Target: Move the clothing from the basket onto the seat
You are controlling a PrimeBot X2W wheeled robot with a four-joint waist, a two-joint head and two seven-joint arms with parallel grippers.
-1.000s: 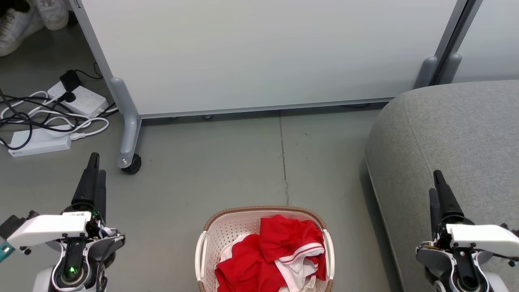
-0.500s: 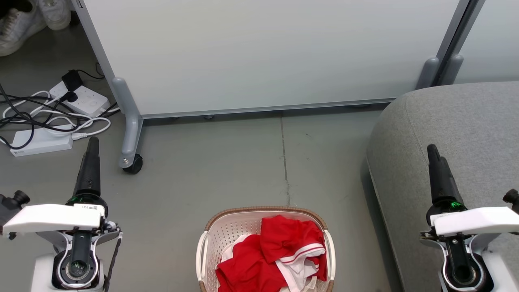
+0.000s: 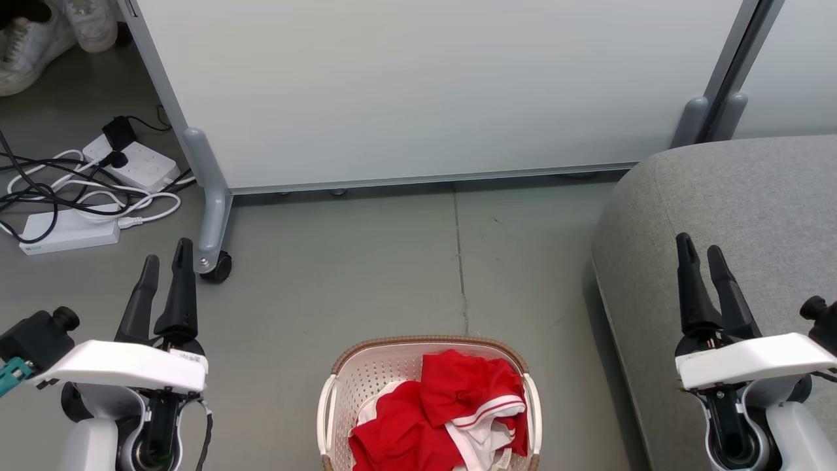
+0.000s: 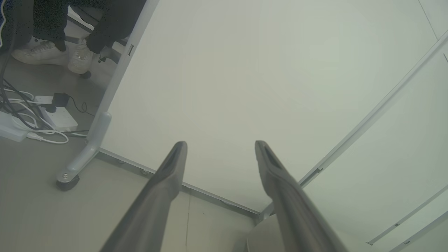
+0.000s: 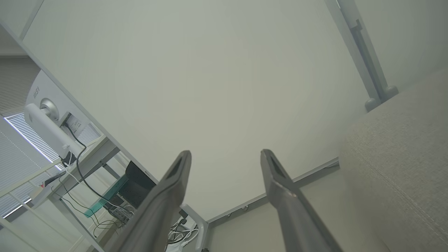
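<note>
- Left gripper (image 3: 167, 256), its fingers parted and holding nothing, hovers above the floor (image 3: 366, 261), well to the left of the laundry basket (image 3: 428, 341).
- Red and white clothing (image 3: 418, 425) lies crumpled inside the basket.
- Right gripper (image 3: 698, 247), also parted and empty, hangs above the grey sofa (image 3: 752, 190), which stands near the basket on its right side.
</note>
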